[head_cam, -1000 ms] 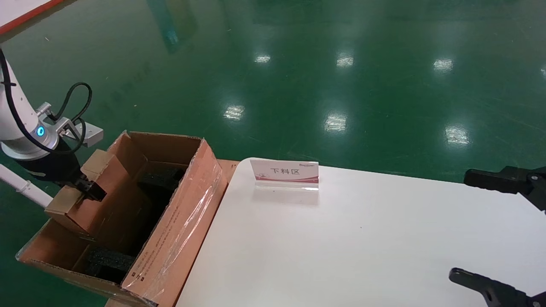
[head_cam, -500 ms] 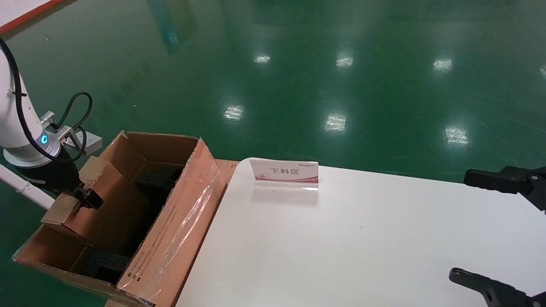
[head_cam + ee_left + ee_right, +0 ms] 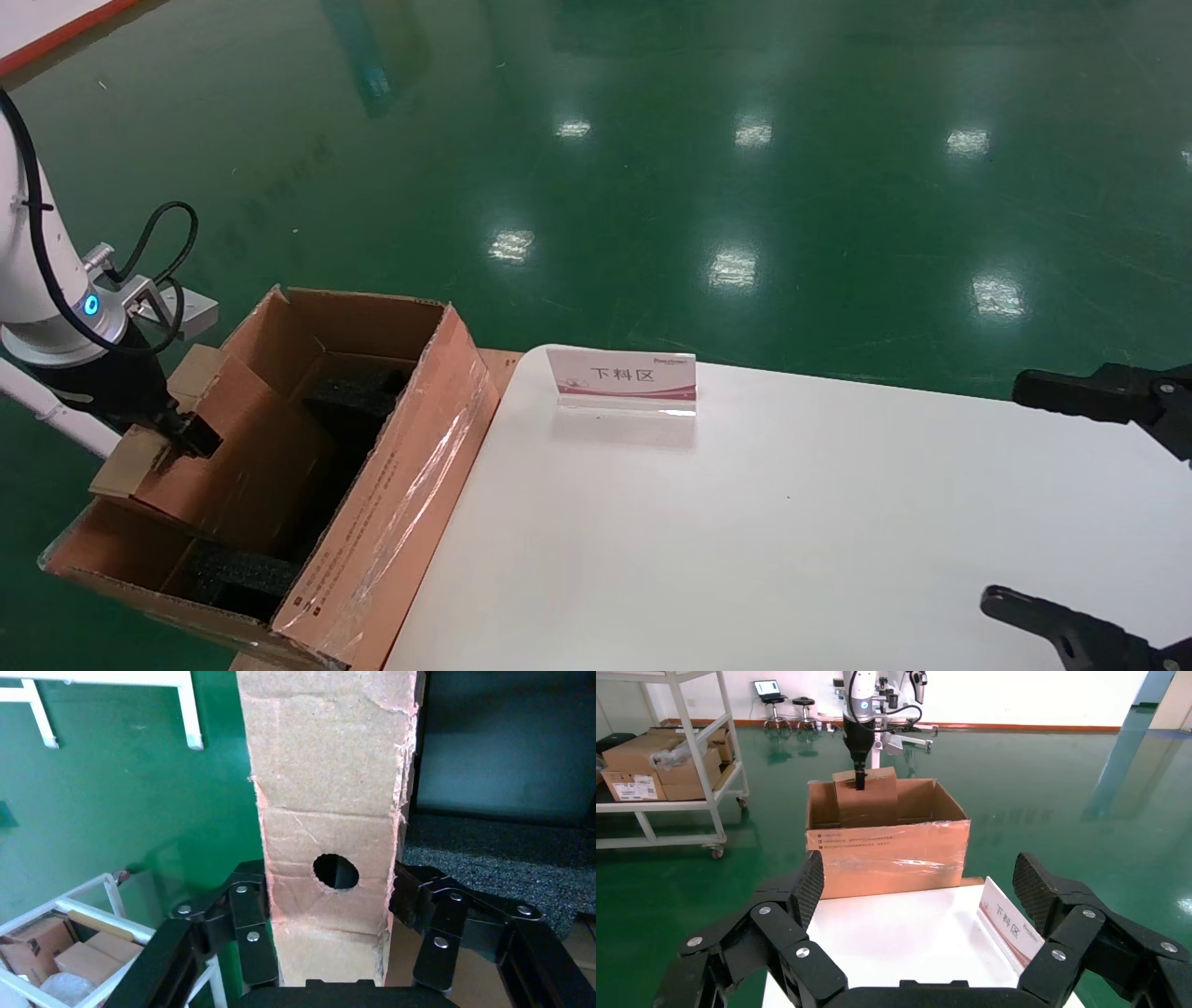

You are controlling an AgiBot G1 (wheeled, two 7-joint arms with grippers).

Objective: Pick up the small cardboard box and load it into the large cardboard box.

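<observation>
My left gripper point(image 3: 182, 431) is opening around the small cardboard box point(image 3: 223, 438), releasing its lighter tan end with the round hole point(image 3: 336, 871). The box is tilted inside the left side of the large cardboard box point(image 3: 391, 503), which stands at the table's left end with black foam blocks point(image 3: 237, 576) inside and shiny tape on its near side. In the right wrist view the small box point(image 3: 866, 797) sticks up out of the large box point(image 3: 891, 855). My right gripper point(image 3: 919, 885) is open and empty over the table at the far right point(image 3: 1071, 503).
A white table point(image 3: 792, 540) carries a small upright sign point(image 3: 622, 380) near its back edge. Green floor surrounds it. A white cart point(image 3: 659, 762) with cartons stands beyond the large box.
My left gripper has carried the small box a little lower and to the left inside the large box. The large box has shifted slightly. The right arm has not moved.
</observation>
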